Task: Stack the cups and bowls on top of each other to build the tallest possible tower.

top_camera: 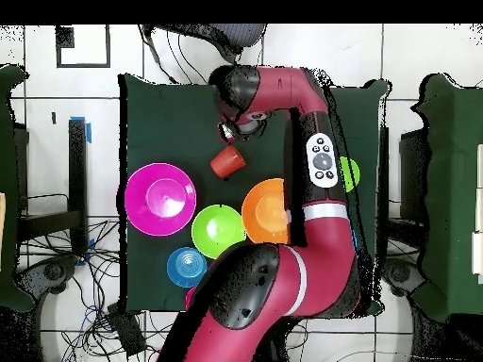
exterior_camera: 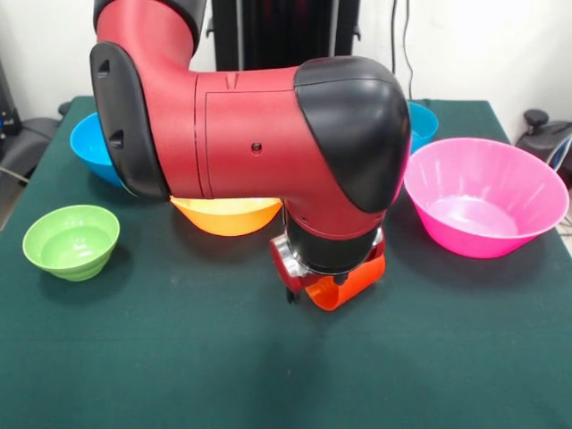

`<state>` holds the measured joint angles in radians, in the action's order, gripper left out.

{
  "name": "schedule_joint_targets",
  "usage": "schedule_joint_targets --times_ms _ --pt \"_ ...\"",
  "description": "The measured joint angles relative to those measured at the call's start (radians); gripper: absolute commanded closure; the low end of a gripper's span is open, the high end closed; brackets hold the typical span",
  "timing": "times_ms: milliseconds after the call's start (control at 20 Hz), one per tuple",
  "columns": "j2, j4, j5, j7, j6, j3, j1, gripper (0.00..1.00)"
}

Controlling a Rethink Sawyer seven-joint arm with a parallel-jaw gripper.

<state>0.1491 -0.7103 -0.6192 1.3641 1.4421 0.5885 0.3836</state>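
From the front, the big red and black arm (exterior_camera: pixel 259 125) fills the middle and hides a lot. Under its black end sits the orange-red cup (exterior_camera: pixel 350 279), lying on its side on the green worktop (exterior_camera: pixel 179 357), mouth toward the camera. The claw (exterior_camera: pixel 308 268) is right at the cup, touching it or almost, but it is not holding the cup. The arm covers it, so I cannot tell if it is wide or narrow. A small green bowl (exterior_camera: pixel 71 239) sits alone on the left. A blue bowl (exterior_camera: pixel 94 147) peeks out behind the arm. A big orange bowl (exterior_camera: pixel 225 214) shows only its lower half. The big pink bowl (exterior_camera: pixel 484 195) stands on the right, close to the worktop's edge. The near part of the worktop is bare.

From above, more shows. The cup (top_camera: pixel 227 161) lies just beside the arm's end (top_camera: pixel 241 121). The pink bowl (top_camera: pixel 160 198), a green bowl (top_camera: pixel 218 230), the orange bowl (top_camera: pixel 264 209) and a small blue bowl (top_camera: pixel 186 267) sit close together. Another green bowl (top_camera: pixel 350 173) peeks out past the arm. The bowls are not stacked.

No writing can be read.
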Motion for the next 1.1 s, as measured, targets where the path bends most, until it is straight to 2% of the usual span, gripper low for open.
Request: schedule_joint_targets --times_ms 450,1100 --pt "0.001 -0.012 0.012 0.000 0.000 -0.017 0.010 0.00" --pt "0.034 -0.107 0.091 0.000 0.000 -0.025 0.023 0.00"
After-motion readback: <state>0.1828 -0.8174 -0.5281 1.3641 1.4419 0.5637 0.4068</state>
